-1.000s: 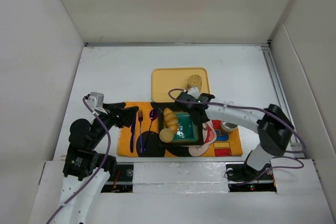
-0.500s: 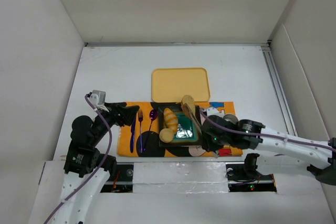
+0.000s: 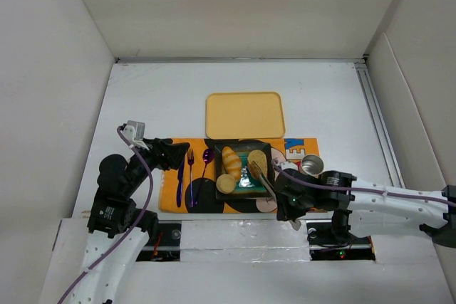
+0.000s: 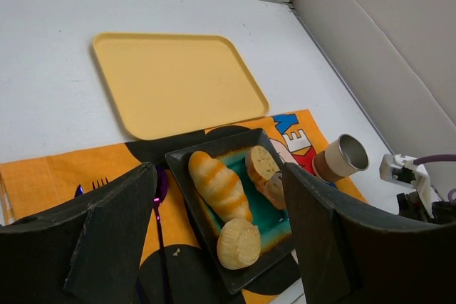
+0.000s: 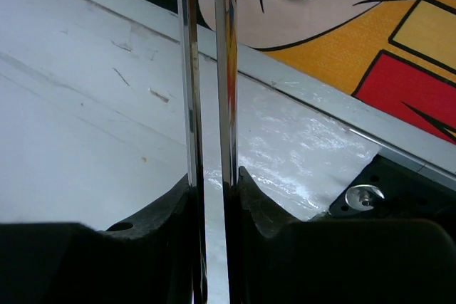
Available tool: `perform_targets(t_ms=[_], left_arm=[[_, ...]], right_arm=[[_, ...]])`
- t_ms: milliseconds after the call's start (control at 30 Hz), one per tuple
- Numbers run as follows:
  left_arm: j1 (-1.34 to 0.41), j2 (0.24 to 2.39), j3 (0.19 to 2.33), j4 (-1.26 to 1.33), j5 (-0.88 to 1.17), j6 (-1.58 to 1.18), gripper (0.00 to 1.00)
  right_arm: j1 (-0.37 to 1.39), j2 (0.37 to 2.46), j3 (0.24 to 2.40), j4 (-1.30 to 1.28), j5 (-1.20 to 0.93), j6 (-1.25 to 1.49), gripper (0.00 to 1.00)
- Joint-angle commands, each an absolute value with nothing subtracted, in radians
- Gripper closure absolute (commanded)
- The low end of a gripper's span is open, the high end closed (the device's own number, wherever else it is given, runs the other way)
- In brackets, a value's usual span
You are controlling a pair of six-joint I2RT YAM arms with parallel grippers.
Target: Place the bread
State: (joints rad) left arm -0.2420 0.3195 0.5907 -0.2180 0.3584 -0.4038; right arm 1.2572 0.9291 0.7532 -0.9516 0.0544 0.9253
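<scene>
A dark square plate [image 3: 266,149] with a teal centre sits on the orange placemat. On it lie the long ridged roll [image 3: 231,160], the round bun [image 3: 225,184] and the brownish oval slice [image 3: 257,162]. All three show in the left wrist view: roll [image 4: 219,184], bun [image 4: 239,243], slice [image 4: 261,165]. My right gripper [image 3: 279,199] [image 5: 210,179] is shut on metal tongs [image 3: 265,180] [image 5: 187,69], whose tips rest at the slice. My left gripper [image 3: 174,156] [image 4: 217,176] is open and empty, left of the plate.
A bare yellow tray [image 3: 244,113] lies behind the plate. A metal-rimmed cup [image 3: 311,165] stands right of the plate. A blue knife [image 3: 179,176], fork [image 3: 190,169] and purple spoon [image 3: 206,158] lie on the placemat [image 3: 313,201] near my left gripper. White walls enclose the table.
My right arm has swung back toward the near edge, carrying the slice in the tongs from the yellow tray to the plate. The left arm has barely moved.
</scene>
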Motion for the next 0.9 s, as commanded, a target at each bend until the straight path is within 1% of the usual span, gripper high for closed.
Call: perform_targets(t_ms=[0,33,133,167,267,367,500,533,600,733,767,833,867], left_arm=[[-0.241,0.327,0.620,-0.178,0.367,-0.407,0.34],[-0.241,0.324,0.620,-0.176,0.368,-0.407,0.34],[-0.241,0.321,0.621,-0.176,0.365,-0.407,0.34],[-0.241,0.324,0.620,-0.176,0.367,-0.405,0.34],[-0.241,0.316,0.620,-0.176,0.371,-0.405,0.34],[-0.241,0.314,0.620,-0.178,0.367,-0.405,0.33],[-0.241,0.302,0.618,-0.175,0.376,-0.405,0.33],[-0.241,0.302,0.621,-0.175,0.374,-0.405,0.33],[-0.241,0.299,0.620,-0.176,0.374,-0.405,0.33],[-0.241,0.281,0.618,-0.169,0.385,-0.402,0.33],[-0.241,0.278,0.617,-0.167,0.393,-0.402,0.33],[-0.241,0.282,0.614,-0.164,0.409,-0.400,0.32],[-0.241,0.284,0.615,-0.160,0.429,-0.396,0.32]], right_arm=[[1.264,0.946,0.762,-0.871,0.043,0.894,0.91],[1.264,0.948,0.768,-0.859,0.034,0.887,0.89],[1.264,0.954,0.790,-0.873,0.025,0.879,0.77],[1.264,0.953,0.792,-0.871,0.020,0.879,0.69],[1.264,0.933,0.813,-0.868,0.024,0.874,0.56],[1.264,0.920,0.830,-0.870,0.081,0.873,0.51],[1.264,0.952,0.864,-0.833,0.141,0.851,0.51],[1.249,0.962,0.882,-0.839,0.168,0.848,0.54],[1.204,0.974,0.926,-0.819,0.216,0.801,0.56],[0.955,1.034,1.032,-0.778,0.262,0.603,0.57],[0.819,1.058,1.067,-0.788,0.265,0.516,0.58],[0.700,1.104,1.173,-0.808,0.270,0.441,0.58],[0.596,1.158,1.201,-0.814,0.275,0.389,0.58]])
